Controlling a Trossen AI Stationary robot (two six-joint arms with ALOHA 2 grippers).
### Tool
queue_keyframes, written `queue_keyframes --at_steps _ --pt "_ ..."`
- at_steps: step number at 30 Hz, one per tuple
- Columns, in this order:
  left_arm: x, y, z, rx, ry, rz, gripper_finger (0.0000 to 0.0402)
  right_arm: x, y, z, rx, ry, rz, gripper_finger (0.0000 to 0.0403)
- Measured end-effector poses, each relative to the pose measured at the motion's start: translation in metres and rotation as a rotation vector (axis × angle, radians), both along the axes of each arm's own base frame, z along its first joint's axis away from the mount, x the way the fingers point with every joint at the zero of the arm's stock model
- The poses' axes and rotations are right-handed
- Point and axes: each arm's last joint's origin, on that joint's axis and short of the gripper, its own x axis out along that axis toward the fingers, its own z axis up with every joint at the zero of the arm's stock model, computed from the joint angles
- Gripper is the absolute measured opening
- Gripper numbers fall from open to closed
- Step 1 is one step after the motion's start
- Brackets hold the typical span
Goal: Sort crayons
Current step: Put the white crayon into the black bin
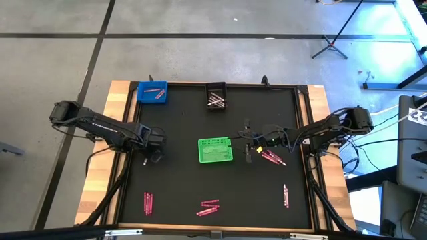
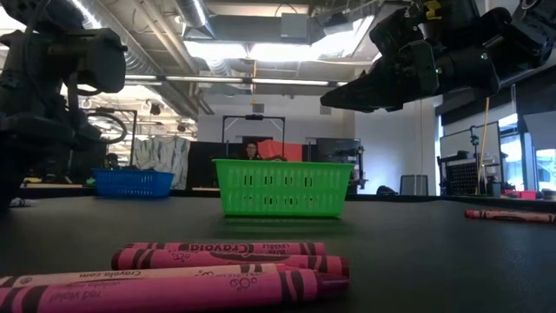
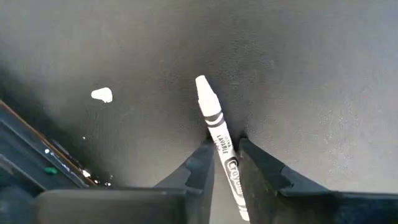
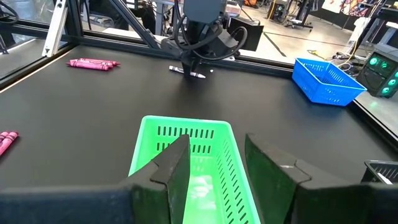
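Crayons lie scattered on the black table (image 1: 180, 133); at the left, the left gripper (image 3: 224, 163) is down on the mat, its fingers straddling a white crayon (image 3: 214, 124) and near touching it, probably to lift it; pink crayons (image 1: 148, 203) wait along the near edge; the green bin (image 1: 215, 150) sits mid-table; the right gripper (image 4: 214, 163) hovers above its right end, fingers apart and empty, likely waiting; more pink crayons (image 1: 272, 157) lie just beside it.
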Motion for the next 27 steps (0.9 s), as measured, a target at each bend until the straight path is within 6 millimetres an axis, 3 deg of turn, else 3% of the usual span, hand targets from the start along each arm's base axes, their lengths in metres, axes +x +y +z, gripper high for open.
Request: queue_keyframes --at_steps 11,19,27 --pt "0.007 0.001 0.007 0.054 -0.033 -0.086 0.0029 0.000 0.000 0.000 -0.002 0.000 -0.010 0.0150" --pt "0.029 0.003 0.036 0.191 -0.153 -0.231 0.0015 0.000 0.000 0.000 -0.002 0.000 -0.010 0.0150" --pt "0.064 0.010 0.079 0.480 -0.368 -0.434 0.0014 0.000 0.000 0.000 -0.002 0.000 -0.011 0.0150"
